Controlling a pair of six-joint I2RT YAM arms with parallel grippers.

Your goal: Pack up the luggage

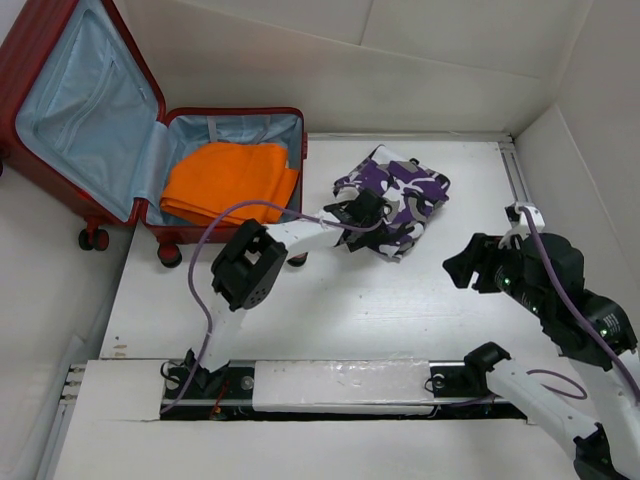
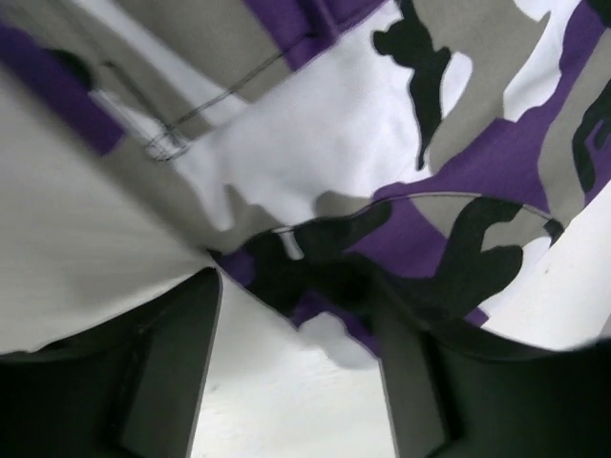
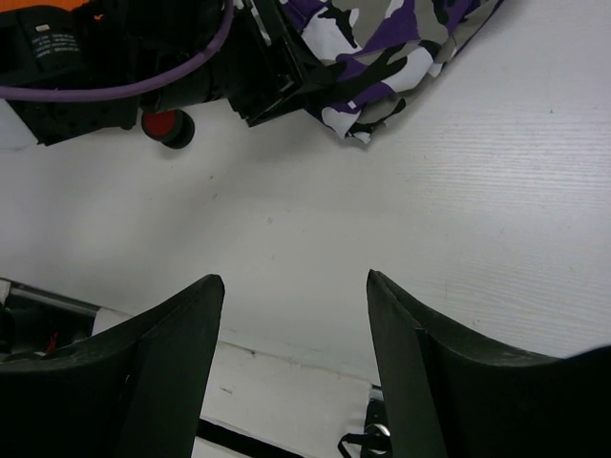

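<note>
The luggage (image 1: 60,60) is a dark-red suitcase lying open at the back left, its blue-lined lid raised. An orange folded cloth (image 1: 230,180) lies in its base. A folded purple camouflage garment (image 1: 400,195) lies on the table to the right of it. My left gripper (image 1: 352,216) is open at the garment's near-left edge. In the left wrist view the garment (image 2: 382,124) fills the top and its hem reaches in between the fingertips of the gripper (image 2: 296,305). My right gripper (image 1: 462,268) is open and empty, off the garment's near-right side; it also shows in the right wrist view (image 3: 296,286).
The white table (image 1: 330,320) has walls at the back and right. The suitcase's wheels (image 1: 168,255) stick out from its near side. In the right wrist view the left arm (image 3: 143,57) and its purple cable lie beside the garment (image 3: 382,38).
</note>
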